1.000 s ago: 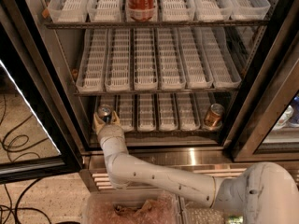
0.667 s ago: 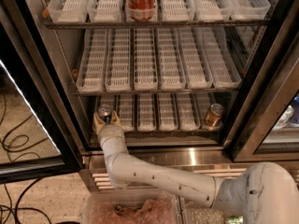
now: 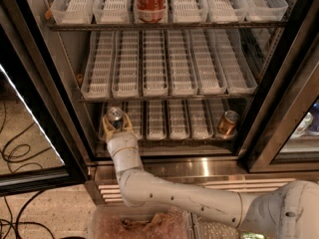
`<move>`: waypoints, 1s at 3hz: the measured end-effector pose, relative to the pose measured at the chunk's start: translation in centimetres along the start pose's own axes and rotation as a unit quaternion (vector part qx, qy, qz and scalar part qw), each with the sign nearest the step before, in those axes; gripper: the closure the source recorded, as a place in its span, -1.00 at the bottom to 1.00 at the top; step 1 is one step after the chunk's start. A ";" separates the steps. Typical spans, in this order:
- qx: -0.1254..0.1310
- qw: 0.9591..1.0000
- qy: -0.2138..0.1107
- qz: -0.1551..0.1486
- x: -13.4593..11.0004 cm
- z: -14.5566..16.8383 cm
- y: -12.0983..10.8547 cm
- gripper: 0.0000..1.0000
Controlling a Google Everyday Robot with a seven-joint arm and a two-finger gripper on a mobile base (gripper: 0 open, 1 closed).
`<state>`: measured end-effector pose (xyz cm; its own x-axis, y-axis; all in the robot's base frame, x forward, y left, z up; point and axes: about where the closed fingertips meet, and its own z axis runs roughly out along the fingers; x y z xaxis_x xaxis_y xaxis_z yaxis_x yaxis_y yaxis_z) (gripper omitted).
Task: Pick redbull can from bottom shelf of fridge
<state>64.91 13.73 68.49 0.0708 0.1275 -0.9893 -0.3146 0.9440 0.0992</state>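
Observation:
The redbull can [image 3: 114, 115] is held in my gripper just above the left front of the bottom shelf [image 3: 169, 140] of the fridge [image 3: 164, 166]; I see its silver top and a little of its side. My gripper [image 3: 116, 125] reaches into the shelf from below on a white arm. Its two tan fingers [image 3: 106, 128] stand on either side of the can, close against it. The can's lower body is hidden behind the gripper.
A copper-gold can [image 3: 228, 123] stands at the right end of the bottom shelf. A red cola can [image 3: 150, 2] stands on the top shelf. The middle shelf holds only white slotted trays [image 3: 154, 63]. Black door frames flank the opening. Cables lie on the floor at left.

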 end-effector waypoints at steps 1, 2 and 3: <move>0.009 1.000 0.015 -0.002 -0.4 -0.4 -0.4 1.00; 0.009 1.000 0.017 -0.001 -0.3 -0.4 -0.4 1.00; 0.012 0.999 0.034 -0.014 -0.8 -1.7 -0.3 1.00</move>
<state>63.30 12.83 69.07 0.0137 0.0801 -0.9967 -0.2912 0.9539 0.0727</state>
